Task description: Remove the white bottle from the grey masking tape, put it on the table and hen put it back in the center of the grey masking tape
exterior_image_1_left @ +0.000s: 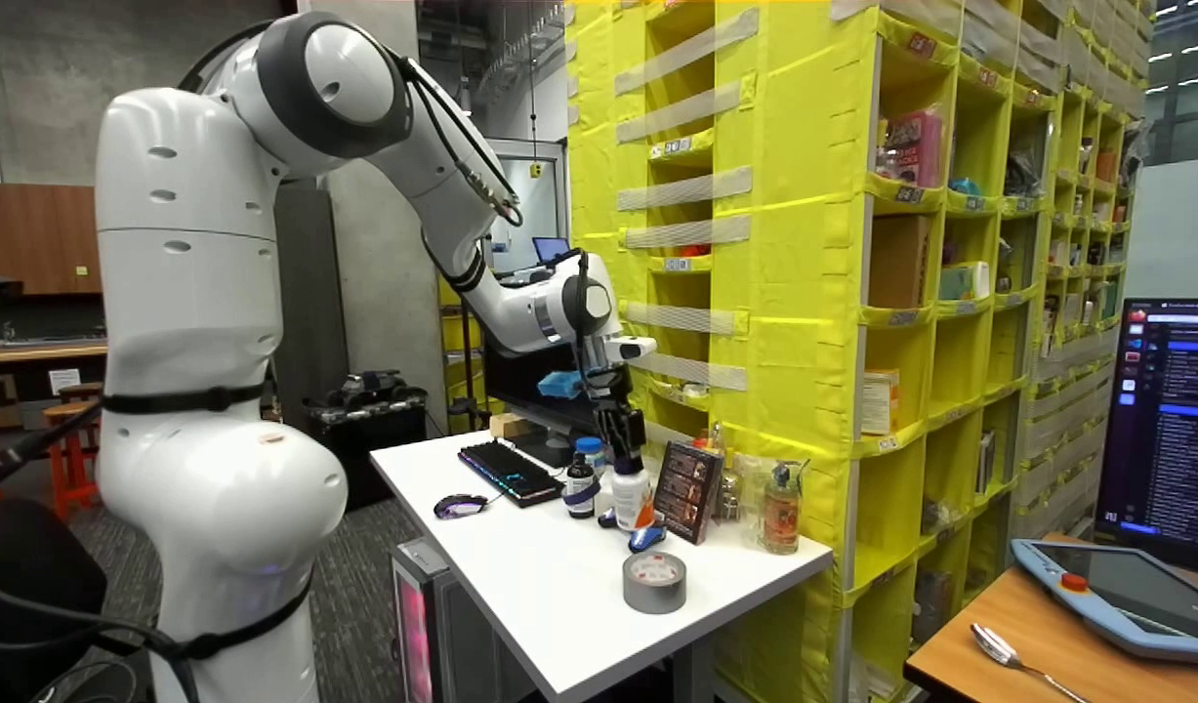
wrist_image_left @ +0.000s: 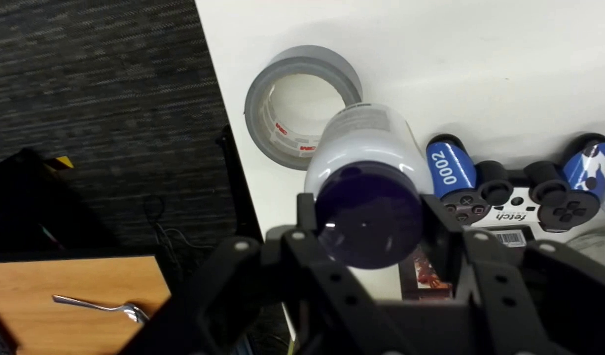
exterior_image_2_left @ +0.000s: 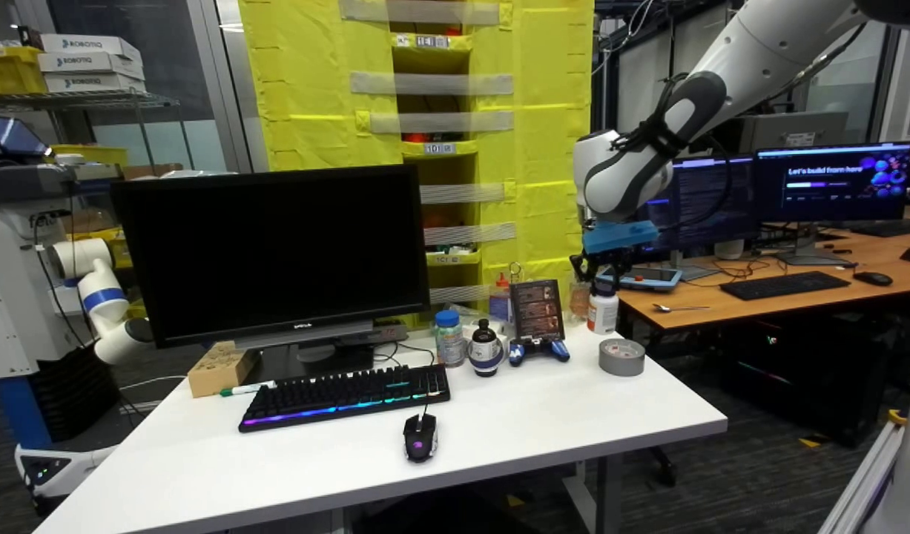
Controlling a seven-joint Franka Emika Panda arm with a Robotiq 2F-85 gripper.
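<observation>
The white bottle [exterior_image_1_left: 632, 500] has a dark purple cap and a white body; it also shows in an exterior view [exterior_image_2_left: 602, 314] and the wrist view [wrist_image_left: 371, 130]. My gripper [wrist_image_left: 369, 217] has its fingers on both sides of the cap and is shut on it. The gripper shows in both exterior views [exterior_image_1_left: 626, 439] [exterior_image_2_left: 603, 265]. The bottle appears to be held above the table [exterior_image_1_left: 530, 576], between the grey masking tape [wrist_image_left: 263, 118] and the game controller. The tape lies flat with its hole empty; it shows in both exterior views [exterior_image_1_left: 654, 596] [exterior_image_2_left: 621, 363].
A blue game controller [wrist_image_left: 450, 167] lies close to the bottle. A dark picture frame [exterior_image_1_left: 688, 493], a brownish bottle [exterior_image_1_left: 781, 517], a small dark bottle [exterior_image_1_left: 580, 485] and a blue-lidded jar [exterior_image_2_left: 449, 343] stand near. A keyboard [exterior_image_2_left: 343, 397], mouse [exterior_image_2_left: 420, 439] and monitor [exterior_image_2_left: 277, 252] share the table.
</observation>
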